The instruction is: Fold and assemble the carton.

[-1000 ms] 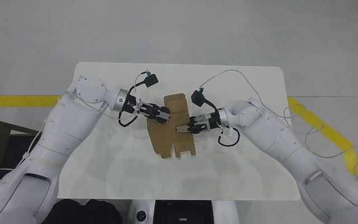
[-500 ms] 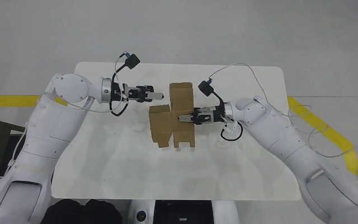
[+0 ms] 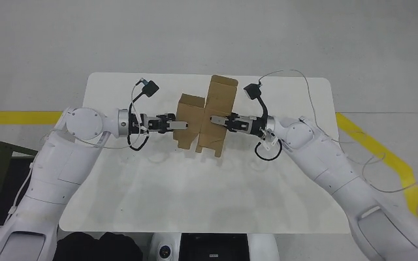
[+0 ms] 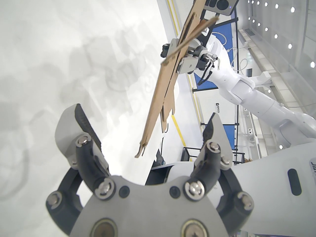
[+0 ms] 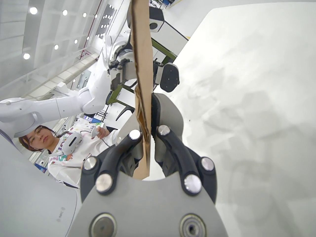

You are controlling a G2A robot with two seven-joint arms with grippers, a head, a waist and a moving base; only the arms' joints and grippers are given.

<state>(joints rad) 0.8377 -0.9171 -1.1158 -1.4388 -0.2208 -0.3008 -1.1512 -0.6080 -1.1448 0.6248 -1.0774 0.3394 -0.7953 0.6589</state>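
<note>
Though clamped at one edge, carton (image 3: 214,112) hangs free.

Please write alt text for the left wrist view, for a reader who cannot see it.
A flat brown carton, seen edge-on, hangs above the white table, clamped by the right gripper farther off. The open left gripper faces its near edge, not touching.

The carton (image 3: 204,122) is a flattened sheet of brown cardboard, not yet assembled, its layers lying close together with one flap splaying away. It is lifted clear of the tabletop (image 3: 130,189), over the far middle part, broad face upward.
</note>
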